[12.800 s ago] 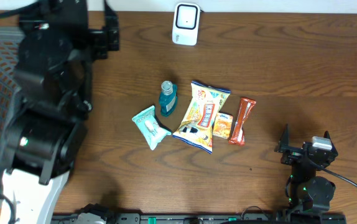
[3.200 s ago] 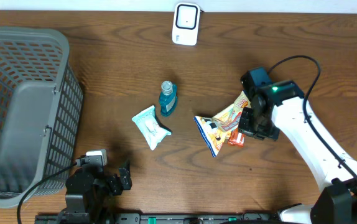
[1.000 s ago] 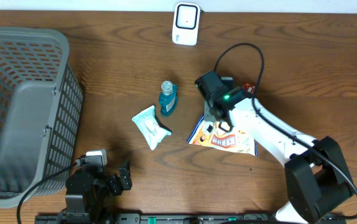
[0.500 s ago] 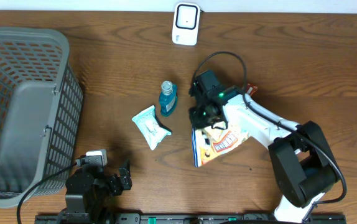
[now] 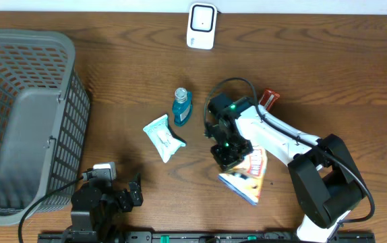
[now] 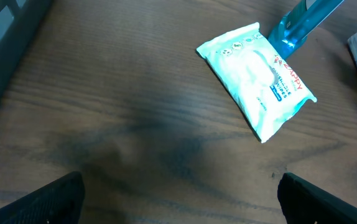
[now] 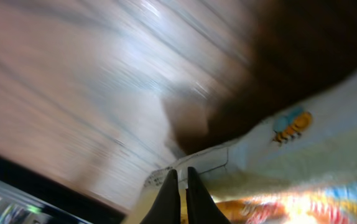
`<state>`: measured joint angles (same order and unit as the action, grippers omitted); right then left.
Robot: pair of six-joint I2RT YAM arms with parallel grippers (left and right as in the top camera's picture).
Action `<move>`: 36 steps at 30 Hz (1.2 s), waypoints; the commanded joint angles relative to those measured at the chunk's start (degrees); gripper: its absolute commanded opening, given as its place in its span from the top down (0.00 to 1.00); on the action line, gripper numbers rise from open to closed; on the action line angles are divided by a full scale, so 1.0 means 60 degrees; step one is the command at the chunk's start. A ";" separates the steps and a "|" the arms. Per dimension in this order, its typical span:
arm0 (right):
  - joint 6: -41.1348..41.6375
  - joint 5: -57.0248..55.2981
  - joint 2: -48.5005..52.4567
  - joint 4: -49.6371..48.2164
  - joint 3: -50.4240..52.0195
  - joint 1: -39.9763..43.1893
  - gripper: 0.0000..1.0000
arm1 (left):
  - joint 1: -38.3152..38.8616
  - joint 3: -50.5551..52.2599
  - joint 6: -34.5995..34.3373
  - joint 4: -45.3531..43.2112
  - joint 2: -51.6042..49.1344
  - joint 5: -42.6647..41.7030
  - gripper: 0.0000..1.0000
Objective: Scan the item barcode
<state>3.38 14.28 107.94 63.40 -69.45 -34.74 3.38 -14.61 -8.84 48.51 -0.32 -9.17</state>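
My right gripper (image 5: 226,155) is shut on an edge of the yellow snack bag (image 5: 247,179), which hangs tilted just right of the table's middle, towards the front. In the right wrist view the thin fingers (image 7: 171,190) pinch the bag's seam (image 7: 272,162), and the picture is blurred by motion. The white barcode scanner (image 5: 201,25) stands at the back edge, well away from the bag. At the front left, my left gripper (image 5: 134,190) rests wide open over bare wood (image 6: 181,205), holding nothing.
A blue bottle (image 5: 181,106) and a pale wipes pack (image 5: 162,137) lie left of the right arm; both also show as bottle (image 6: 306,22) and pack (image 6: 259,81). A red snack bar (image 5: 268,98) lies behind the arm. A grey basket (image 5: 25,121) fills the left side.
The right arm has swung the snack bag from beside the bottle towards the table's front, turning it. The left arm has moved down and sideways.
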 commanded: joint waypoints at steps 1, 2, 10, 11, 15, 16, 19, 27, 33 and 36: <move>0.1016 -0.2076 -0.0350 0.0659 -0.0678 -0.0025 0.99 | -0.0033 0.0044 -0.0007 0.0368 0.0018 -0.0146 0.01; 0.1202 -0.2422 -0.0375 0.0834 -0.0801 -0.0033 0.99 | -0.0033 0.0044 -0.0007 0.0368 0.0018 -0.0146 0.01; 0.2040 -0.2710 -0.1038 0.1708 -0.2211 -0.0036 0.89 | -0.0033 0.0044 -0.0007 0.0368 0.0018 -0.0146 0.01; 0.2608 -0.2761 -0.1202 0.1676 -0.2266 -0.0036 0.80 | -0.0033 0.0044 -0.0007 0.0368 0.0018 -0.0146 0.01; 0.4535 -0.3351 -0.1399 0.1923 -0.2091 -0.0182 0.31 | -0.0033 0.0044 -0.0007 0.0368 0.0018 -0.0146 0.01; 0.5074 -0.3734 -0.1351 0.2036 -0.1916 -0.0295 0.20 | -0.0033 0.0044 -0.0007 0.0368 0.0018 -0.0146 0.01; 0.6113 -0.4262 -0.1231 0.1996 -0.1202 -0.0699 0.01 | -0.0033 0.0044 -0.0007 0.0368 0.0018 -0.0146 0.01; 0.7843 -0.4976 -0.0423 0.1075 0.0251 -0.1421 0.01 | -0.0033 0.0044 -0.0007 0.0368 0.0018 -0.0146 0.01; 0.8036 -0.5056 0.1362 0.0856 0.0426 -0.1388 0.01 | -0.0033 0.0044 -0.0007 0.0368 0.0018 -0.0146 0.01; 0.7501 -0.4623 0.2382 0.0765 0.0426 -0.1388 0.01 | -0.0033 0.0044 -0.0007 0.0368 0.0018 -0.0149 0.01</move>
<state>48.77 -14.22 113.19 71.00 -69.19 -43.22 3.38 -14.72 -8.84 48.64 -0.30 -9.17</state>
